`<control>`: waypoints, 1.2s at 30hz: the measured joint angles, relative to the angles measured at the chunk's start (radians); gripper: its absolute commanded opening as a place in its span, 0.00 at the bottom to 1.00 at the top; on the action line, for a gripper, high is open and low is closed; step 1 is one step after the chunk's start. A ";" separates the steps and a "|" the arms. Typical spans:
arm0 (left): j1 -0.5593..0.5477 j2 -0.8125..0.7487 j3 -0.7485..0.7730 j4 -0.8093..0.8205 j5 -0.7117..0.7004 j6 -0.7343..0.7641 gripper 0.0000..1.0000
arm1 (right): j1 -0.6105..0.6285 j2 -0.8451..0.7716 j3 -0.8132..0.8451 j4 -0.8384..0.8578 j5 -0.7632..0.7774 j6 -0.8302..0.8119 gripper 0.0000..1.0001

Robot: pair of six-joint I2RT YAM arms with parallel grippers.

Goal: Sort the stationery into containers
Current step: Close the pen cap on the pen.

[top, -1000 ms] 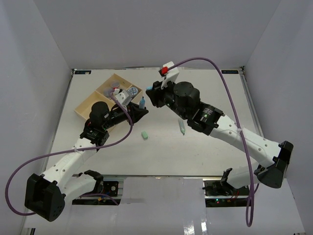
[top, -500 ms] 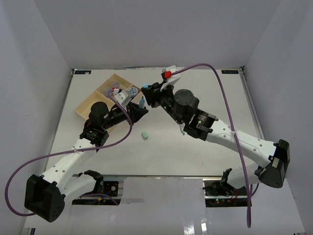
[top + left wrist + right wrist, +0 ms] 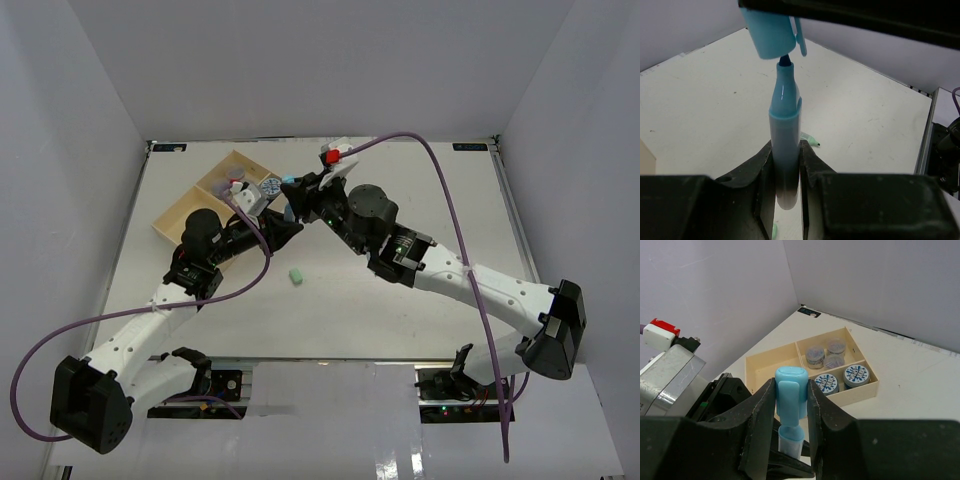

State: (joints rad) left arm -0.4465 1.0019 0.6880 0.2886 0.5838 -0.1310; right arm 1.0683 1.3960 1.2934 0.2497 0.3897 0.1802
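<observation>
A white matte surface (image 3: 420,200) spreads beneath the left gripper (image 3: 287,226) and the right gripper (image 3: 294,184), faintly speckled with small dark marks. Pale grey walls (image 3: 320,70) rise beyond and to either side of them. One black bracket (image 3: 168,147) sits far to the left of the left gripper, and another (image 3: 472,146) far to the right of the right gripper. A metal rail (image 3: 511,220) edges the surface on that side.

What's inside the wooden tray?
Three grey rolls share one section of the tray, two blue-patterned rolls another. The long section looks bare; the left gripper hides its near end.
</observation>
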 measured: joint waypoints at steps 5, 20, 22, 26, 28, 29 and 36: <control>0.000 -0.001 -0.010 0.004 -0.001 -0.008 0.00 | 0.008 0.002 -0.029 0.005 -0.005 0.002 0.29; 0.000 -0.002 -0.063 0.064 0.001 -0.090 0.00 | 0.013 -0.029 -0.132 0.066 -0.002 0.015 0.29; 0.000 -0.002 -0.072 0.079 0.004 -0.108 0.00 | 0.013 -0.029 -0.146 0.086 -0.002 0.018 0.29; 0.000 -0.001 -0.079 0.118 0.006 -0.150 0.01 | 0.013 -0.032 -0.163 0.126 -0.001 0.020 0.31; 0.000 0.003 -0.082 0.146 0.006 -0.166 0.01 | 0.014 -0.035 -0.171 0.143 -0.003 0.021 0.32; 0.000 0.007 -0.082 0.156 0.005 -0.171 0.01 | 0.014 -0.035 -0.174 0.151 -0.003 0.021 0.32; 0.000 0.049 -0.058 0.188 0.010 -0.174 0.01 | 0.012 -0.035 -0.177 0.171 0.018 0.007 0.32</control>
State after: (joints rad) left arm -0.4469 1.0512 0.6304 0.4763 0.5934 -0.3054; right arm 1.0801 1.3605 1.1160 0.4202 0.4072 0.1871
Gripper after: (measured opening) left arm 0.296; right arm 0.339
